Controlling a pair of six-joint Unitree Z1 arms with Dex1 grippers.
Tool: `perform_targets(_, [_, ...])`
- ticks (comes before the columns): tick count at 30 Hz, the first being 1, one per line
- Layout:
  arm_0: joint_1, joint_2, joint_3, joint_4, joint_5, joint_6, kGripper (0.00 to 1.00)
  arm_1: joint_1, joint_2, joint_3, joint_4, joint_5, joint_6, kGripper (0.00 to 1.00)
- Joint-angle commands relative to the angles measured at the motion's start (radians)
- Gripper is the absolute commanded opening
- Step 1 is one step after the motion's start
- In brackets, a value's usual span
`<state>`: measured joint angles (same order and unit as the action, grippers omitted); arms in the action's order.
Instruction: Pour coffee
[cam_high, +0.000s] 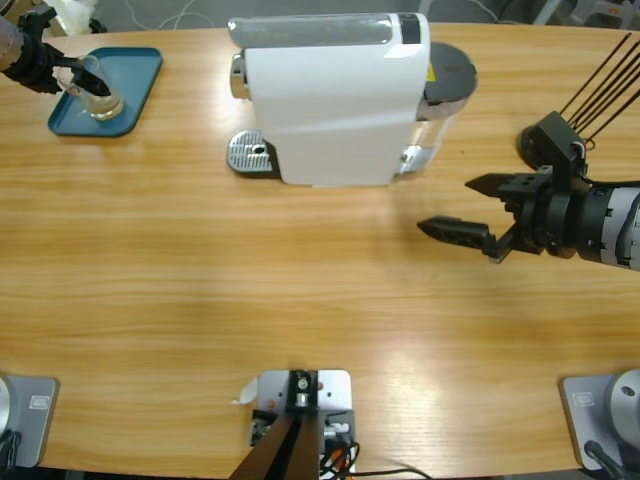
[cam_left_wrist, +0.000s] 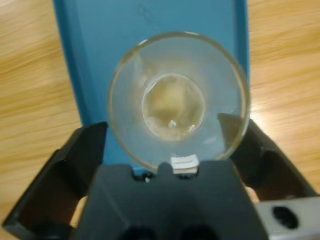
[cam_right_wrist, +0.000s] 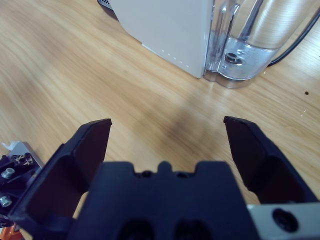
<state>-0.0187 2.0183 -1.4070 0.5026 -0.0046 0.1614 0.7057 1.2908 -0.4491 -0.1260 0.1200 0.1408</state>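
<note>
A small clear glass tumbler stands on a blue tray at the table's far left corner. A shallow pool of brownish coffee lies in its bottom. My left gripper is open, with one black jaw on each side of the tumbler's near rim. In the high view the same tumbler sits on the tray with the left gripper at it. My right gripper hovers open over bare wood to the right of the machine, and the right wrist view shows nothing between the jaws of this gripper.
A big white coffee machine stands at the back middle, with a metal drip grate at its left foot. Its clear water tank faces the right gripper. Black cables run at the far right.
</note>
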Motion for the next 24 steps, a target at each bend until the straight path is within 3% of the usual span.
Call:
perform_targets(1, [-0.011,-0.114,0.026,0.039,0.048,-0.040,0.996,-0.015,0.012,0.011,-0.006,0.014,-0.012,1.000])
perform_targets(9, [-0.042,-0.388,0.026,0.076,0.065,-0.068,0.996,-0.015,0.015,0.010,-0.006,0.020,-0.012,1.000])
perform_targets(12, [-0.174,-0.488,0.064,0.129,0.044,-0.076,0.996,-0.014,0.012,0.010,-0.004,0.016,-0.022,1.000])
perform_targets(19, [-0.539,-0.726,0.442,0.025,-0.050,-0.188,0.989,-0.014,0.009,0.005,0.021,-0.031,-0.040,0.931])
perform_targets(24, [-0.622,-0.727,0.618,-0.151,-0.089,-0.240,0.989,-0.014,0.013,0.004,0.025,-0.025,-0.038,0.928])
